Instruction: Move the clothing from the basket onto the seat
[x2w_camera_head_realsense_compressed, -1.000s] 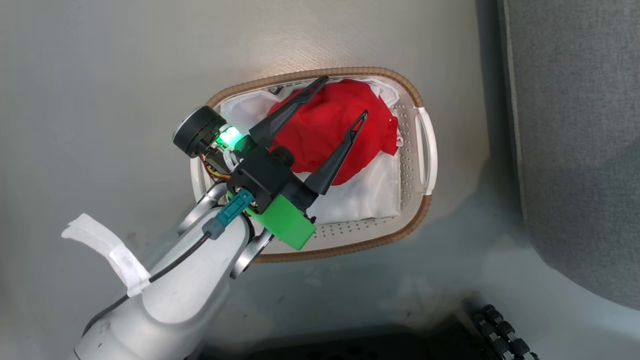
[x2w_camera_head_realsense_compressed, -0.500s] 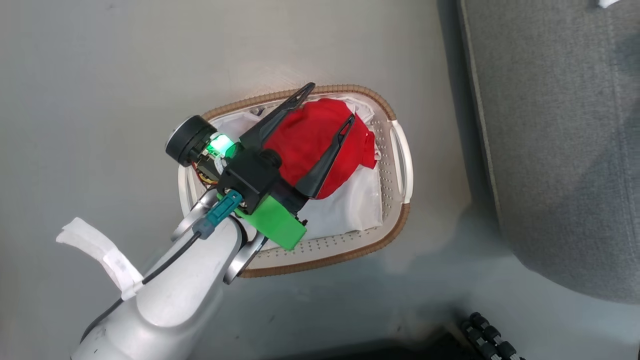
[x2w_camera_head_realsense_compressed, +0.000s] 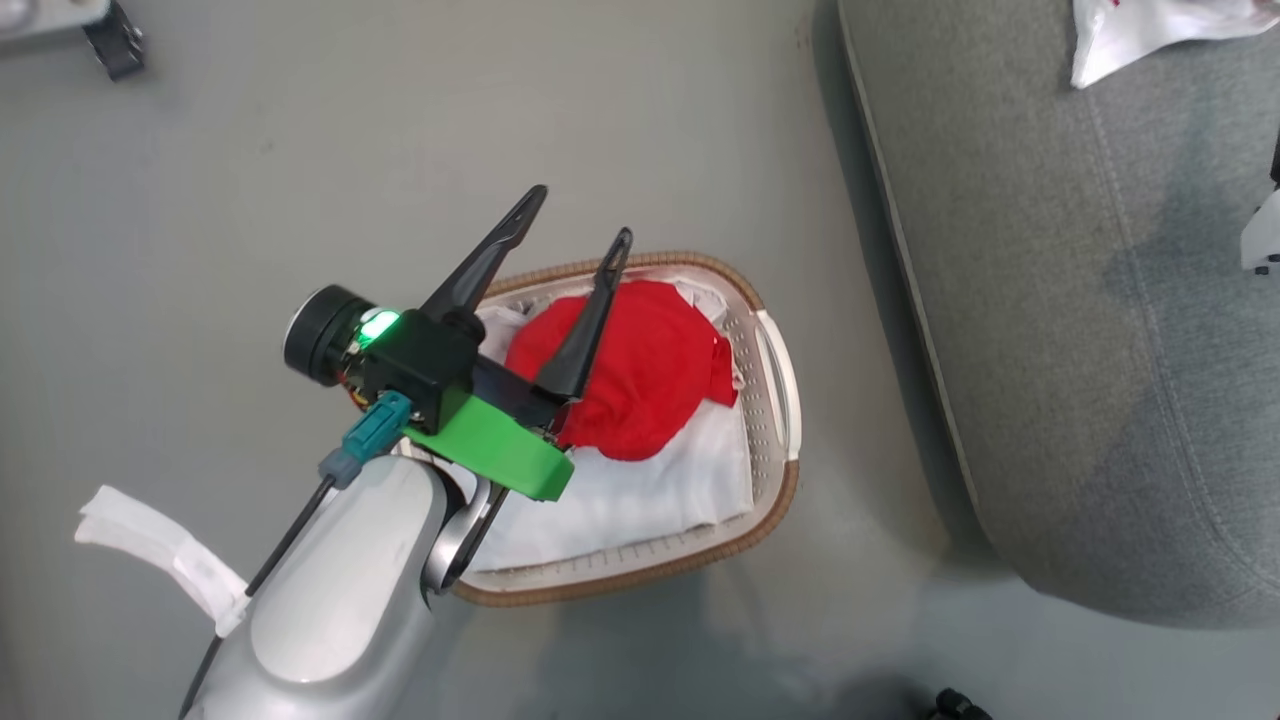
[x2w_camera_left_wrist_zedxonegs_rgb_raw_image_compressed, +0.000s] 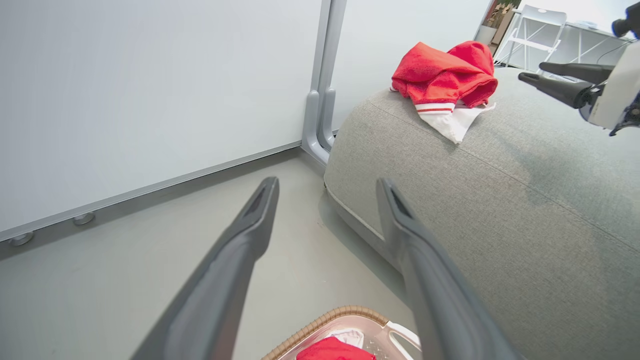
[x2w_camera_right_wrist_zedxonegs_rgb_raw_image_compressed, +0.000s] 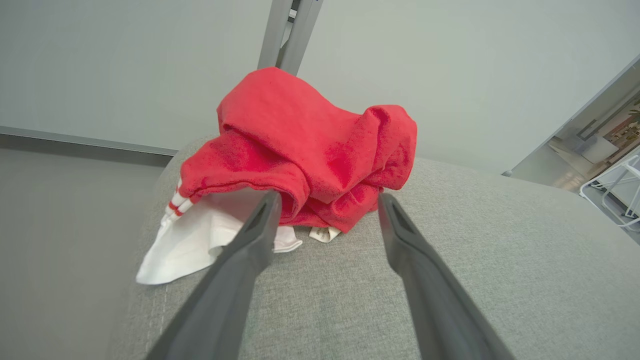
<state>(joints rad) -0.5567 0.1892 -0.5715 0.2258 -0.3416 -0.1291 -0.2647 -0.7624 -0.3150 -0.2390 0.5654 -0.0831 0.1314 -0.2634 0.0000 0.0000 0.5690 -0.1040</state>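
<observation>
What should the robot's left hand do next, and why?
Probably keep raising the left hand, which is open and empty, back from the basket and the red clothing lying there on the white sheet, so it comes clear of them. One red garment already sits on the seat; this one is not yet moved.

1 seat (x2w_camera_head_realsense_compressed: 1050, 350) lies at 3 o'clock in the head view. 1 basket (x2w_camera_head_realsense_compressed: 620, 562) sits at centre, with 1 handle (x2w_camera_head_realsense_compressed: 785, 385) showing at 3 o'clock on its rim. The clothing makes 2 red heaps: 1 basket heap (x2w_camera_head_realsense_compressed: 640, 375) and 1 seat heap (x2w_camera_right_wrist_zedxonegs_rgb_raw_image_compressed: 300, 150); the garments inside each cannot be counted. White fabric comes to 2 pieces: 1 sheet (x2w_camera_head_realsense_compressed: 620, 500) in the basket and 1 white piece (x2w_camera_right_wrist_zedxonegs_rgb_raw_image_compressed: 200, 240) under the seat heap. There are 2 grippers, the left gripper (x2w_camera_head_realsense_compressed: 582, 212) and the right gripper (x2w_camera_right_wrist_zedxonegs_rgb_raw_image_compressed: 329, 196), each with 2 fingers.
</observation>
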